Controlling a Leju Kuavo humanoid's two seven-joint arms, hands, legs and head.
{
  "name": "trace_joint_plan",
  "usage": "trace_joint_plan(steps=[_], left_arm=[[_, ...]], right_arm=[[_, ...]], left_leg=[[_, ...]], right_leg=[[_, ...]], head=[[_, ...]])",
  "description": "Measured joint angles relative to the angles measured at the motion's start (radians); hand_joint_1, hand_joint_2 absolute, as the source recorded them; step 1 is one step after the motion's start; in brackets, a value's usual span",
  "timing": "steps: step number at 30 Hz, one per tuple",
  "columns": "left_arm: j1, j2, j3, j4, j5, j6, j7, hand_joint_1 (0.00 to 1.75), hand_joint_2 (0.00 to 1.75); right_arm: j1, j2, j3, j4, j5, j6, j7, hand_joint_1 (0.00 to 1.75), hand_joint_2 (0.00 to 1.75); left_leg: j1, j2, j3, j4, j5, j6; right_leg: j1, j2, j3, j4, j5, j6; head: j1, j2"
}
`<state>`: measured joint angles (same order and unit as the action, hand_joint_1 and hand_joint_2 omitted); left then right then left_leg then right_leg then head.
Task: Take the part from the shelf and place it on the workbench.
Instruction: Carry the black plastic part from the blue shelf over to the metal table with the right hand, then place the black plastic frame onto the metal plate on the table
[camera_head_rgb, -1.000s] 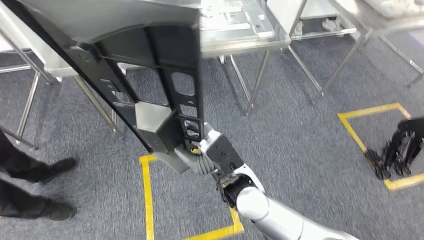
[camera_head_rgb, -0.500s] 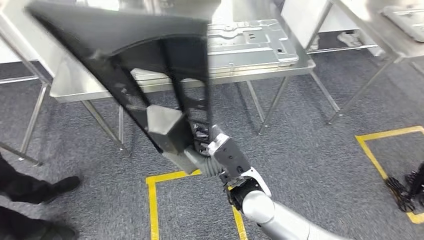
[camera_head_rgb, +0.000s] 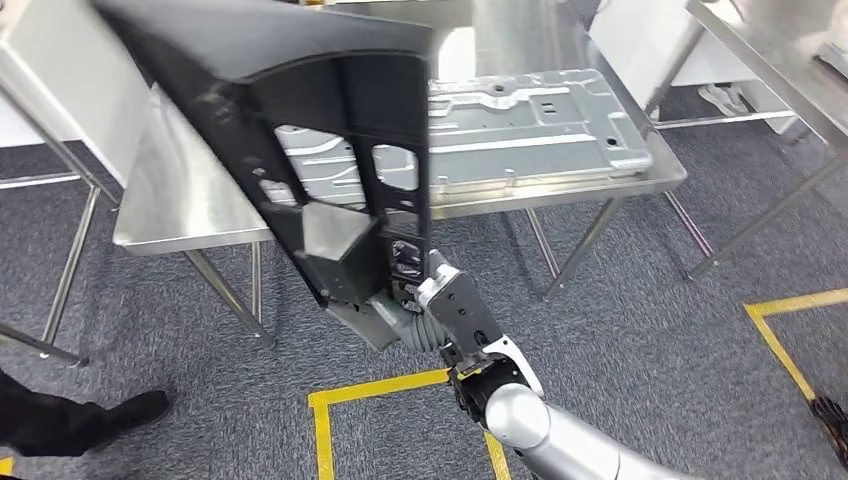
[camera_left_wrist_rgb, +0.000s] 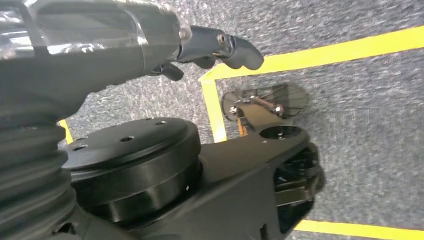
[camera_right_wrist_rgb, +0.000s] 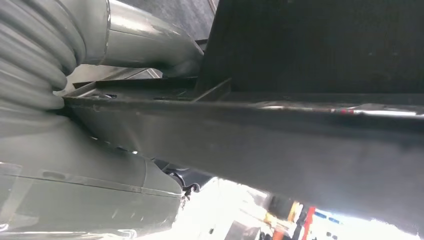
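Grey carpet (camera_head_rgb: 640, 330) with yellow tape lines (camera_head_rgb: 380, 388) runs under a steel workbench (camera_head_rgb: 175, 215), where a pressed silver metal panel (camera_head_rgb: 530, 125) lies flat, near its right edge. The right hand (camera_head_rgb: 405, 300) grips the lower end of a large black plastic part (camera_head_rgb: 300, 150), holding it tilted in the air in front of the bench. The left hand (camera_left_wrist_rgb: 222, 47) hangs over the carpet, fingers open with nothing in them. A person's dark shoe (camera_head_rgb: 120, 410) stands left of the bench.

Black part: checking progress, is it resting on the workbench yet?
No, the right hand holds the black part tilted in front of the workbench.
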<state>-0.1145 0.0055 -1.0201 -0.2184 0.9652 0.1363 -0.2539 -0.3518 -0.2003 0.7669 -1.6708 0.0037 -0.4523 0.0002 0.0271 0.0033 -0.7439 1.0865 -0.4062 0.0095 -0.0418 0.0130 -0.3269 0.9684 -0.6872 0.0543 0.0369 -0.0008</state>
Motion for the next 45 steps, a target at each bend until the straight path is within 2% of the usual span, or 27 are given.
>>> trace_joint_plan(steps=[1,3,4,5,6,7,8,9,10,11,12,13,15,16,17,20,23,35,45], left_arm=[[-0.001,0.000,0.000,0.000,0.000,0.001,-0.002,0.00,1.75],[0.001,0.000,0.000,0.000,0.000,0.001,-0.004,0.00,1.75],[0.003,0.000,0.000,0.000,0.001,0.002,-0.005,0.00,1.75],[0.005,0.000,0.000,0.000,0.002,0.003,-0.005,0.00,1.75],[0.006,0.000,0.000,0.000,0.003,0.004,-0.004,0.00,1.75],[0.006,0.000,0.000,0.000,0.004,0.004,-0.004,0.00,1.75],[0.005,0.000,0.000,0.000,0.004,0.004,-0.002,0.00,1.75],[0.005,-0.001,0.000,0.000,0.004,0.005,0.001,0.00,1.75],[0.004,-0.002,0.000,0.000,0.004,0.005,0.004,0.00,1.75],[0.004,-0.002,0.000,0.000,0.004,0.005,0.007,0.00,1.75],[0.003,-0.003,0.000,0.000,0.004,0.005,0.009,0.00,1.75],[0.003,-0.002,0.000,0.000,0.004,0.005,0.011,0.00,1.75],[0.003,-0.002,0.000,0.000,0.004,0.004,0.013,0.00,1.75],[0.003,-0.001,0.000,0.000,0.004,0.005,0.014,0.00,1.75],[0.002,-0.001,0.000,0.000,0.004,0.005,0.014,0.00,1.75],[0.000,0.002,0.000,0.000,0.002,0.007,0.014,0.00,1.75],[-0.001,0.002,0.000,0.000,0.001,0.008,0.009,0.00,1.75],[-0.001,0.002,0.000,0.000,0.008,0.008,0.007,0.00,1.75],[-0.001,0.002,0.000,0.000,0.025,0.005,0.010,0.00,1.75]], right_arm=[[-0.002,-0.006,-0.009,-0.008,0.003,-0.014,0.007,1.75,1.75],[-0.005,-0.027,-0.030,-0.027,0.010,-0.046,0.029,1.75,1.75],[-0.005,-0.039,-0.042,-0.037,0.016,-0.061,0.045,1.75,1.75],[-0.005,-0.054,-0.056,-0.050,0.023,-0.073,0.063,1.75,1.75],[-0.006,-0.071,-0.071,-0.063,0.032,-0.082,0.081,1.75,1.75],[-0.007,-0.087,-0.087,-0.079,0.041,-0.088,0.096,1.75,1.75],[-0.010,-0.103,-0.103,-0.096,0.049,-0.092,0.109,1.75,1.75],[-0.012,-0.117,-0.118,-0.114,0.058,-0.096,0.119,1.75,1.75],[-0.015,-0.129,-0.131,-0.132,0.069,-0.098,0.129,1.75,1.75],[-0.016,-0.138,-0.142,-0.149,0.080,-0.099,0.138,1.75,1.75],[-0.017,-0.146,-0.152,-0.165,0.091,-0.100,0.146,1.75,1.75],[-0.017,-0.151,-0.160,-0.180,0.099,-0.100,0.152,1.75,1.75],[-0.015,-0.159,-0.172,-0.201,0.108,-0.100,0.158,1.75,1.75],[-0.013,-0.162,-0.176,-0.208,0.110,-0.100,0.159,1.75,1.75],[-0.013,-0.165,-0.179,-0.214,0.112,-0.100,0.160,1.75,1.75],[-0.013,-0.172,-0.185,-0.228,0.121,-0.098,0.163,1.75,1.75],[-0.013,-0.176,-0.186,-0.234,0.124,-0.094,0.168,1.75,1.75],[-0.016,-0.184,-0.194,-0.234,0.122,-0.084,0.170,1.75,1.75],[-0.022,-0.169,-0.168,-0.214,0.121,-0.075,0.152,1.75,1.75]], left_leg=[[0.000,-0.003,0.010,-0.005,-0.007,0.006],[-0.001,-0.007,0.032,-0.014,-0.020,0.012],[-0.003,-0.008,0.042,-0.016,-0.026,0.014],[-0.005,-0.010,0.052,-0.018,-0.033,0.015],[-0.008,-0.013,0.062,-0.018,-0.039,0.016],[-0.012,-0.016,0.072,-0.019,-0.045,0.016],[-0.015,-0.018,0.081,-0.020,-0.049,0.016],[-0.018,-0.020,0.088,-0.022,-0.052,0.016],[-0.020,-0.021,0.093,-0.024,-0.053,0.014],[-0.020,-0.022,0.094,-0.026,-0.053,0.010],[-0.022,-0.022,0.094,-0.026,-0.055,0.012],[-0.022,-0.020,0.093,-0.026,-0.055,0.014],[-0.023,-0.014,0.094,-0.027,-0.058,0.018],[-0.023,-0.011,0.097,-0.029,-0.056,0.015],[-0.023,-0.010,0.100,-0.031,-0.055,0.012],[-0.023,-0.007,0.104,-0.036,-0.052,0.007],[-0.022,-0.007,0.105,-0.038,-0.050,0.005],[-0.022,-0.005,0.103,-0.039,-0.052,0.006],[-0.023,0.000,0.103,-0.039,-0.052,0.006]], right_leg=[[0.001,-0.003,-0.023,0.048,-0.021,0.001],[0.006,-0.006,-0.115,0.198,-0.075,0.000],[0.008,-0.007,-0.163,0.261,-0.086,-0.002],[0.011,-0.007,-0.199,0.294,-0.076,-0.005],[0.015,-0.007,-0.219,0.290,-0.040,-0.011],[0.020,-0.007,-0.223,0.252,0.014,-0.020],[0.027,-0.008,-0.220,0.195,0.073,-0.032],[0.033,-0.011,-0.214,0.145,0.119,-0.045],[0.039,-0.013,-0.208,0.105,0.147,-0.056],[0.044,-0.015,-0.203,0.081,0.155,-0.063],[0.044,-0.016,-0.195,0.064,0.146,-0.055],[0.042,-0.014,-0.189,0.049,0.142,-0.036],[0.040,-0.009,-0.179,0.032,0.131,-0.017],[0.040,-0.008,-0.179,0.033,0.134,-0.017],[0.041,-0.007,-0.177,0.034,0.132,-0.027],[0.041,-0.005,-0.176,0.034,0.134,-0.027],[0.042,-0.006,-0.176,0.034,0.134,-0.029],[0.041,-0.005,-0.174,0.028,0.134,-0.030],[0.040,-0.004,-0.172,0.026,0.135,-0.028]], head=[[0.007,0.000],[0.022,0.000],[0.028,0.000],[0.034,0.000],[0.040,0.000],[0.046,0.000],[0.052,0.000],[0.054,0.000],[0.055,0.000],[0.056,0.000],[0.056,0.000],[0.056,0.000],[0.052,0.000],[0.046,0.000],[0.042,0.000],[0.030,0.000],[0.025,0.000],[0.027,0.000],[0.027,0.000]])
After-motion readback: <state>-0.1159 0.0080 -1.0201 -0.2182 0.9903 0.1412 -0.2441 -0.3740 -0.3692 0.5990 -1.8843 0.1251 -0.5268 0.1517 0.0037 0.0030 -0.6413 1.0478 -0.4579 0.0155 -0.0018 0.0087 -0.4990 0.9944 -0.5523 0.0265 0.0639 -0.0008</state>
